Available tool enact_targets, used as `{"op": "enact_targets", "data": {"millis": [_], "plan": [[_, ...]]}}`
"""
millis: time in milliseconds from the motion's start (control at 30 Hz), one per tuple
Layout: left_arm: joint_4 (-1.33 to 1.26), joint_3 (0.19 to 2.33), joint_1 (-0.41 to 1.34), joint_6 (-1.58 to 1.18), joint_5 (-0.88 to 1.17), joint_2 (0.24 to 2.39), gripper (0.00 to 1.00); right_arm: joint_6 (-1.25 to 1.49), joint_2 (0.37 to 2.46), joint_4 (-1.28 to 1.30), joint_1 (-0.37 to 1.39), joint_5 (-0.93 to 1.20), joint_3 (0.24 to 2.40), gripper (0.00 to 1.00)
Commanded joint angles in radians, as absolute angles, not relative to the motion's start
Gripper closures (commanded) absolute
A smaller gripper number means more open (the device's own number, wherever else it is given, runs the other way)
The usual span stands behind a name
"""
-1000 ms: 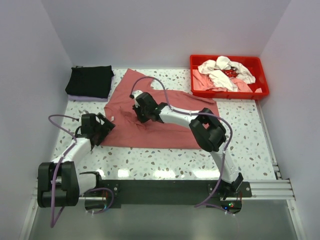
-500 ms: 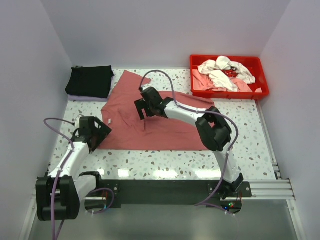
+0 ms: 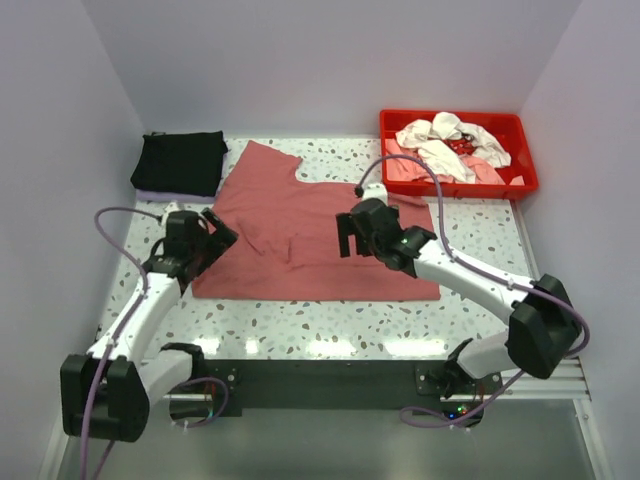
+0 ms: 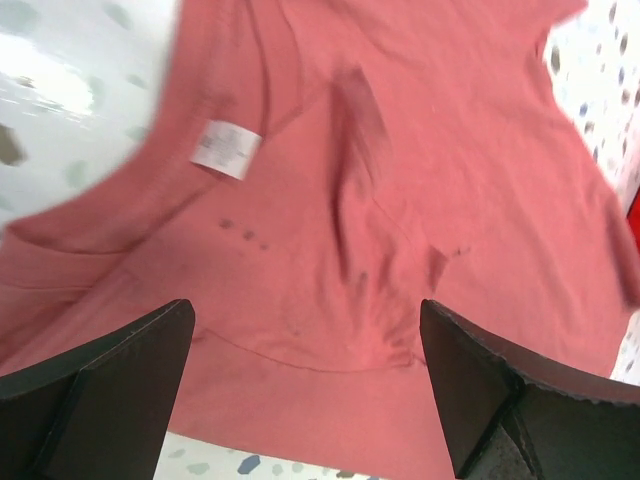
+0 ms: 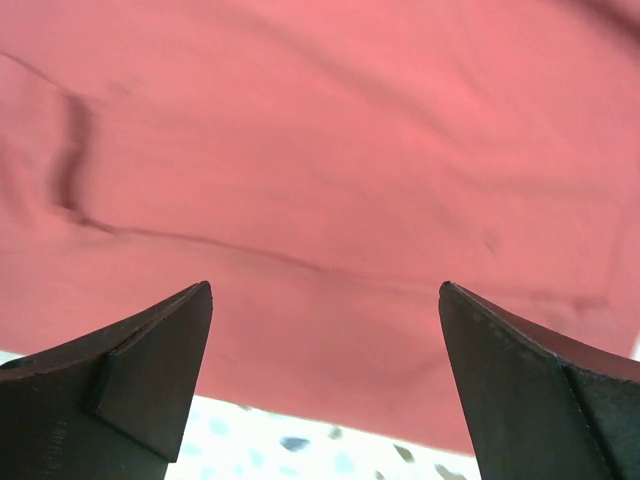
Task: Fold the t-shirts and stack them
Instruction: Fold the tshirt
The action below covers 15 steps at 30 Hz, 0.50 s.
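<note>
A brick-red t-shirt (image 3: pixel 300 235) lies spread flat on the speckled table, its hem toward the right. My left gripper (image 3: pixel 205 247) hovers open over its left edge; the left wrist view shows the shirt (image 4: pixel 450 180), its white neck label (image 4: pixel 225 152), and nothing between the open gripper (image 4: pixel 310 390). Over the shirt's right half, my right gripper (image 3: pixel 350 232) stands open. In the right wrist view that gripper (image 5: pixel 325 370) is empty above the cloth (image 5: pixel 330 150) near its front edge. A folded black t-shirt (image 3: pixel 180 162) rests at the back left. White t-shirts (image 3: pixel 445 140) and a pink one (image 3: pixel 400 167) are heaped in the tray.
The rigid red tray (image 3: pixel 526 160) stands at the back right corner. A pale cloth edge (image 3: pixel 160 196) shows under the black shirt. White walls close in the table at left, back and right. Bare speckled table (image 3: pixel 330 325) runs between the shirt's front edge and the arm bases.
My right gripper opened, let go of the red shirt and drew back to the right. The shirt now lies flatter. My left gripper shifted slightly forward, still open.
</note>
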<state>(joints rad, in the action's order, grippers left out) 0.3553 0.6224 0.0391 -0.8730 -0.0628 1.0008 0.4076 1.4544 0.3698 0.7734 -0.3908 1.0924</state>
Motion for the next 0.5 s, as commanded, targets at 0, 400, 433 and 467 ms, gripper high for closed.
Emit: {"op": "enact_targets", "data": {"millis": [0,400,433,467], "plan": [[0.238,0.679,0.156,-0.879,-0.057,1.095,0.00,0.498,1.390,0.414,0.723,-0.468,0.941,0.01],[0.233,0.635,0.164,-0.835,-0.072,1.382,0.00,0.532,1.540,0.371,0.615,-0.390,0.815,0.01],[0.238,0.618,0.164,-0.836,-0.078,1.375,0.00,0.538,1.548,0.371,0.614,-0.381,0.808,0.01],[0.245,0.586,0.166,-0.838,-0.081,1.370,0.00,0.546,1.554,0.373,0.614,-0.359,0.792,0.01]]}}
